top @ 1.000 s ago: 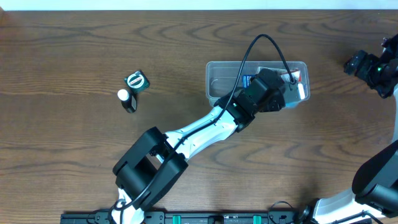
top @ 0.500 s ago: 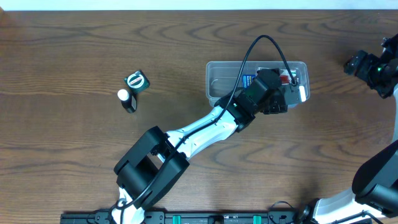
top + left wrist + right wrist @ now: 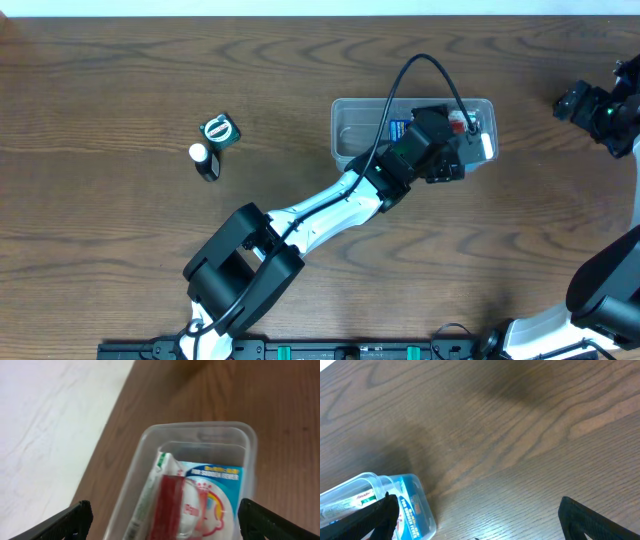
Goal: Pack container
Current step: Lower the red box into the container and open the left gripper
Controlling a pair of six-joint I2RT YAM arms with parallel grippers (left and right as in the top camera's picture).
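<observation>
The left gripper [image 3: 165, 510] hangs wide open, holding nothing, over the packets [image 3: 212, 492] lying in the clear container [image 3: 345, 130] on the table [image 3: 120, 250]. The right gripper [image 3: 477, 507], also wide open and empty, sits off to the container's right.

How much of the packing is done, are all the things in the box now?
Partly done. Some packets already lie inside the container. The left gripper hovers open over them, holding nothing. Two things are left out on the table, away from the container: a small bottle and a small green pack.
</observation>
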